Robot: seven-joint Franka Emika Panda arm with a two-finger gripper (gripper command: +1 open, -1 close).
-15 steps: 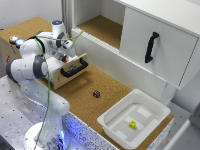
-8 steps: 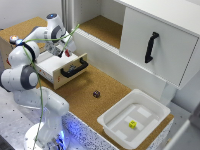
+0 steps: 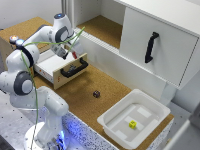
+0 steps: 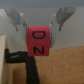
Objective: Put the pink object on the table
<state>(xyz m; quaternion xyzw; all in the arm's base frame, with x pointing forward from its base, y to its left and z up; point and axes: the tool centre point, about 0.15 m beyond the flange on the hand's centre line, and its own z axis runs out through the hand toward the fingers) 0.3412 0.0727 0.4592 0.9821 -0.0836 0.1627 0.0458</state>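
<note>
- Wrist view: the gripper (image 4: 39,31) has its two pale fingers (image 4: 18,18) pinching the pink object (image 4: 39,41) from either side.
- The pink object is a pinkish-red block with dark letters on the face turned to the wrist camera; they read as "D" over "N" lying on their side.
- The block hangs clear of the cork surface seen below it in the wrist view; nothing touches it but the fingers.
- Exterior view: the gripper (image 3: 71,51) sits at the end of the white arm (image 3: 45,36), above the open drawer (image 3: 61,67). A speck of red shows at the fingertips, too small to make out as the block.
- The drawer is pulled out from the low unit at the exterior view's left; its front panel is plain pale wood with a black handle (image 3: 75,68), and the inside is white.
- The table (image 3: 82,102) is brown speckled cork, running from the drawer toward the exterior view's right.
- A small dark speckled object (image 3: 96,93) lies on the table, well apart from the drawer and the gripper.
- A white plastic tray (image 3: 116,118) rests near the table's edge at the exterior view's right, with a yellow cube (image 3: 132,124) inside it.
- A white cabinet (image 3: 160,40) with a black door handle stands behind the tray.
</note>
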